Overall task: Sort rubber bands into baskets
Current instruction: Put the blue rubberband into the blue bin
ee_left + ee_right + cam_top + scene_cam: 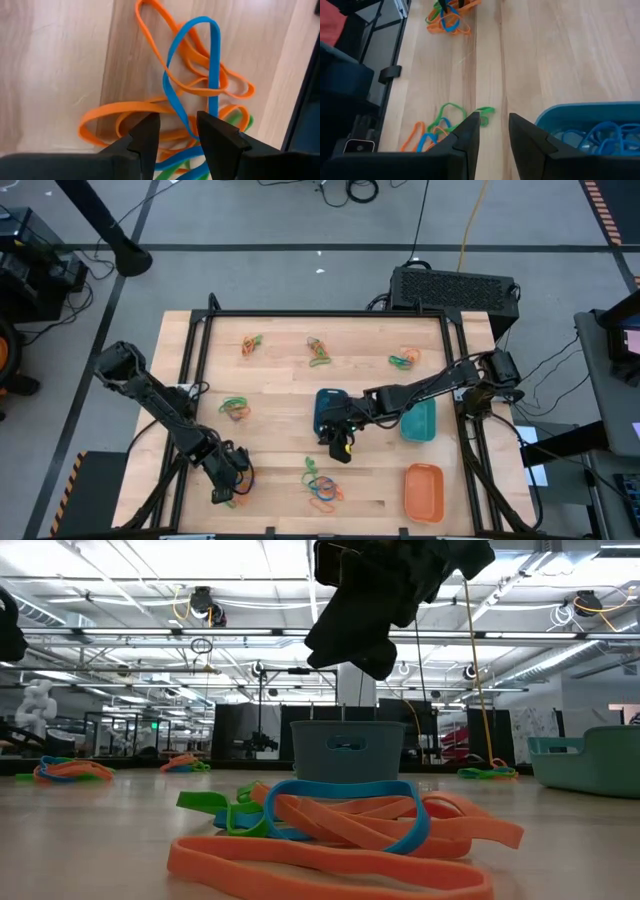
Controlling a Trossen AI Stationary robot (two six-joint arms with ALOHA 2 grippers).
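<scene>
**Both arms low over the bench**

The right arm stretches toward nine o'clock, its right gripper [340, 448] narrowly parted and empty beside the blue basket [328, 408]. The left gripper [177, 135] straddles a blue rubber band [212, 60] at the table's [280, 380] seven o'clock, fingers part-open. No legible writing.

Rubber bands [322, 489] lie clumped; blue basket [328, 409] holds blue ones.

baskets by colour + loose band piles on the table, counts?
Blue basket: 1
Teal basket: 1
Orange basket: 1
Loose band piles: 6
Total: 9
</scene>
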